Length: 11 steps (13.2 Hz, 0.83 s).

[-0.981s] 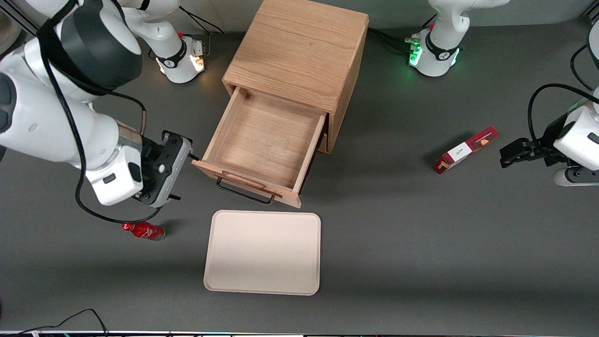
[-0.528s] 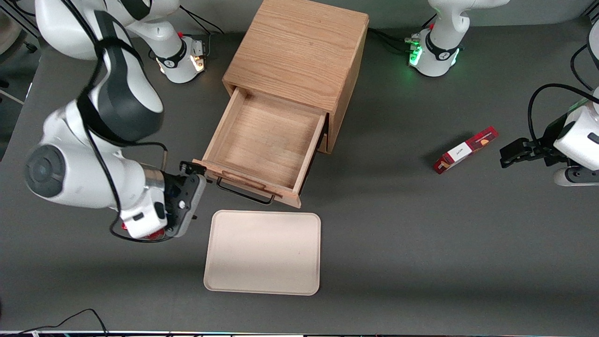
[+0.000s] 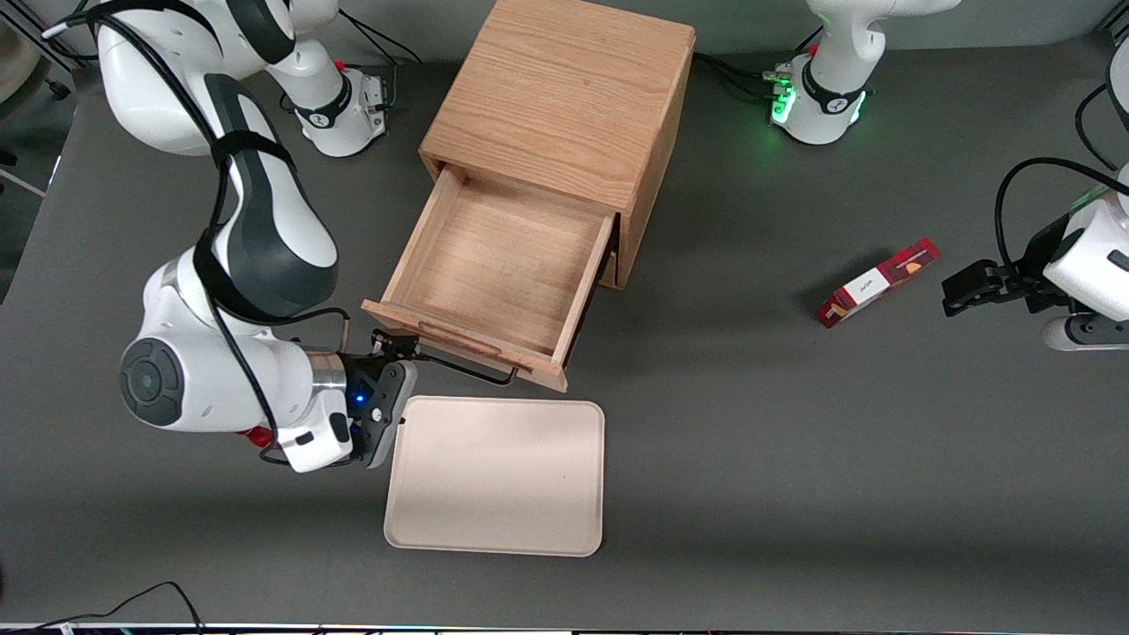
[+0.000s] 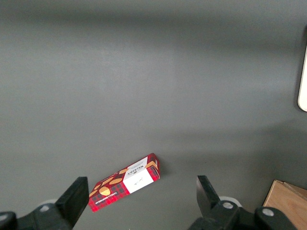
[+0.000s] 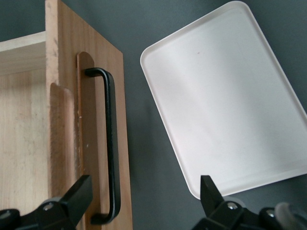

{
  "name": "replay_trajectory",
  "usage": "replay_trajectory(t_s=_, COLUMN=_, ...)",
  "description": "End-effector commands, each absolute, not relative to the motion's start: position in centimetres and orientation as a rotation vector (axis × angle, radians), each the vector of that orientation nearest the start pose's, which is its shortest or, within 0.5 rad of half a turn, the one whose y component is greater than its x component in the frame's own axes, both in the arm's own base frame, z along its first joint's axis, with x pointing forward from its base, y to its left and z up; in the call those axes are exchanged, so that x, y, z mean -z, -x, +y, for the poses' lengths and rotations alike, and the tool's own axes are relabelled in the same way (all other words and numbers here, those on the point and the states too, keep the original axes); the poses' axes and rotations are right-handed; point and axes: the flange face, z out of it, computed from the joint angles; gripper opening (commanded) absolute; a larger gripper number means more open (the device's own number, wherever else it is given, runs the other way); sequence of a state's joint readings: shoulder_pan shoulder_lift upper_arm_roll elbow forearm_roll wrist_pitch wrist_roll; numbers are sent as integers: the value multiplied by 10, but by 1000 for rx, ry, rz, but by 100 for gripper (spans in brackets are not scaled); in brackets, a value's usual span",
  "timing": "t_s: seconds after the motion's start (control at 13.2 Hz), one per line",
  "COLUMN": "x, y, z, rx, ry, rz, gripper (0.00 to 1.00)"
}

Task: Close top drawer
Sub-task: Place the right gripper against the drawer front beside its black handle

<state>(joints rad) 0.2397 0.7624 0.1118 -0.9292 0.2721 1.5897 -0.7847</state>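
Observation:
The light oak cabinet [image 3: 564, 97] stands mid-table with its top drawer [image 3: 503, 265] pulled far out and empty. The drawer's plank front [image 3: 467, 339] faces the front camera and carries a black wire handle [image 3: 472, 371]. My right gripper [image 3: 394, 375] hangs open, pointing down, just in front of the plank front at the handle's end toward the working arm. In the right wrist view the gripper [image 5: 141, 199] spans that end of the handle [image 5: 111, 148] and bare table, one fingertip [image 5: 72, 199] over the plank front [image 5: 91, 120]. It touches nothing.
A cream tray [image 3: 494, 476] lies flat just nearer the front camera than the drawer, its corner [image 5: 230, 96] beside my gripper. A red bottle [image 3: 257, 434] peeks out under my arm. A red snack box [image 3: 878, 282] lies toward the parked arm's end, also visible from the left wrist [image 4: 127, 182].
My right arm swung from beside the drawer's corner toward the front camera and in front of the drawer front, over the gap by the tray. The drawer has not moved.

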Motion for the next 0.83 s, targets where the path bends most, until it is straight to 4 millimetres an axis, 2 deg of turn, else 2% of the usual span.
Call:
replay_trajectory(t_s=0.0, x=-428, y=-703, z=267, rx=-16, ry=2370, rz=-1407, gripper=100)
replay_trajectory(t_s=0.3, x=-407, y=-700, z=268, rx=-73, ry=2364, rz=-1406, gripper=100)
replay_trajectory(t_s=0.68, x=-401, y=-698, z=270, rx=-90, ry=2357, rz=-1395, gripper=100)
replay_trajectory(t_s=0.75, x=-392, y=-696, z=271, rx=-112, ry=2352, rz=-1391, gripper=100)
